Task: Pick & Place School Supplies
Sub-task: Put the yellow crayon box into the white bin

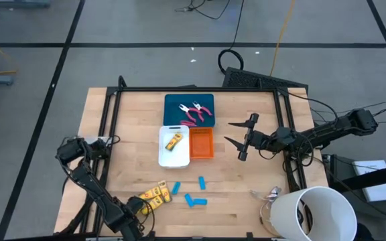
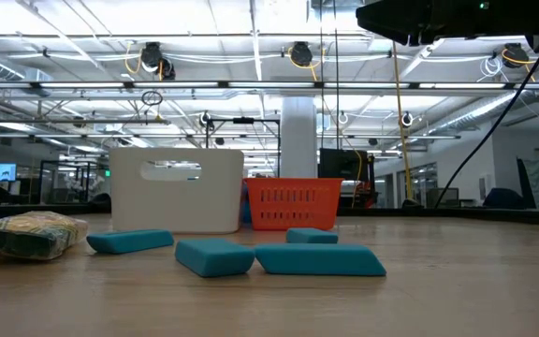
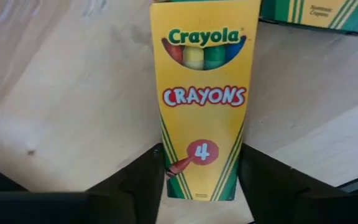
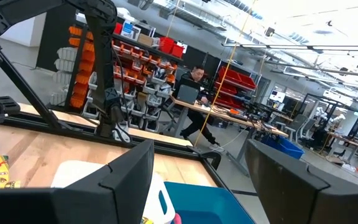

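A yellow crayon box (image 3: 201, 106) lies flat on the wooden table, with my left gripper (image 1: 136, 207) over it near the table's near left corner, shut on its end. More yellow crayon boxes (image 1: 155, 195) lie beside it. Four blue oblong pieces (image 1: 194, 200) rest on the table just to their right. Two pink-handled pliers (image 1: 194, 112) lie in the teal tray (image 1: 173, 104), and one yellow box (image 1: 173, 140) lies in the white tray (image 1: 163, 157). My right gripper (image 1: 243, 137) hangs open above the table's right half, with nothing between its fingers. My left gripper has the crayon box's two long sides (image 3: 166, 180) between its two fingers (image 3: 145, 183), near the short end printed with a "4". The fingers come from above, pointing down, and lie across the box. The box lies flat on the table.
An orange tray (image 1: 202, 155) stands right of the white tray in the table's middle. A big white cup (image 1: 313, 214) lies at the near right corner. A black frame (image 1: 109, 114) runs along the table's left, far and right sides. Bare wood lies between the trays and the blue pieces.
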